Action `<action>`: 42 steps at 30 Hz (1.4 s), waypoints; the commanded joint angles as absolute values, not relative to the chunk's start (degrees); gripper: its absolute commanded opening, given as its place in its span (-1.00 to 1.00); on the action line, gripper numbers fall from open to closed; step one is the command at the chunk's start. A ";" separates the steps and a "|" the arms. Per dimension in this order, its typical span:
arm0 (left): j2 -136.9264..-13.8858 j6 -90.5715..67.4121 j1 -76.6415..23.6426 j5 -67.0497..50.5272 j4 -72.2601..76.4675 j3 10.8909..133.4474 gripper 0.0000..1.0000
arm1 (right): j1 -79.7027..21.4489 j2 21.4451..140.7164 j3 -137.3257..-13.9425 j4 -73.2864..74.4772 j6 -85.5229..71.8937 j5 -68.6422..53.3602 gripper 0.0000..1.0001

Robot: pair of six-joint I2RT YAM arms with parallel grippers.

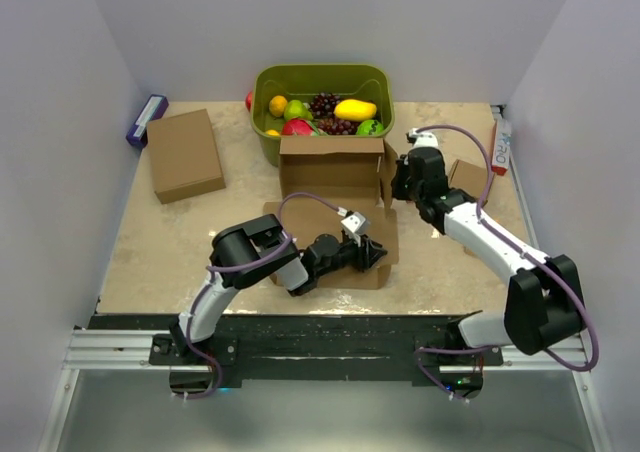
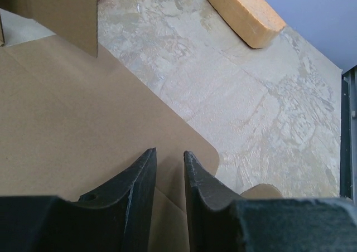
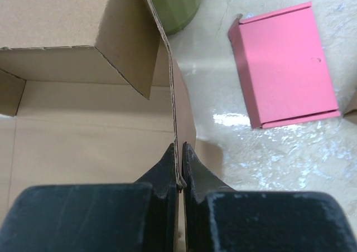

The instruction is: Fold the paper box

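Pinching the box (image 1: 330,177) by its right wall (image 3: 183,112), the right gripper (image 3: 178,147) has its fingers clamped flat on the thin cardboard edge, one pad inside and one outside. The box sits mid-worktop, its back wall raised just in front of the basket (image 1: 262,112) at the far edge and its front flap (image 2: 83,129) lying flat toward the near edge.

Over that flap's right corner hangs the left gripper (image 2: 170,151), fingers parted by only a narrow slot with nothing between them. The flap lies beneath the tips, and I can't tell whether they touch it.

Now, handling. This looks like light corrugated board, stiff across the panels but ready to hinge along its score lines, so it should slide on the smooth worktop (image 2: 251,112) if pushed without a counter-hold. Edges are the place to grip, near a crease and gently, since a hard pinch could crush the fluting. The flat flap looks awkward: a fingertip needs to get under its rim first.
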State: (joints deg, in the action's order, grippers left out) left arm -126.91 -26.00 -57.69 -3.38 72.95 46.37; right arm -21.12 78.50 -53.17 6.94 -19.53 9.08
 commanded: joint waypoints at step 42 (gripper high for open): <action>-73.17 -20.29 -46.51 -9.14 15.49 43.76 0.69 | -4.84 76.99 -63.20 11.88 -25.57 -1.66 0.70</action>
State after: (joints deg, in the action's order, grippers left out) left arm -83.00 -18.94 -53.10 -7.64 28.32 38.85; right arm -8.29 73.91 -67.42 15.86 -23.94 4.10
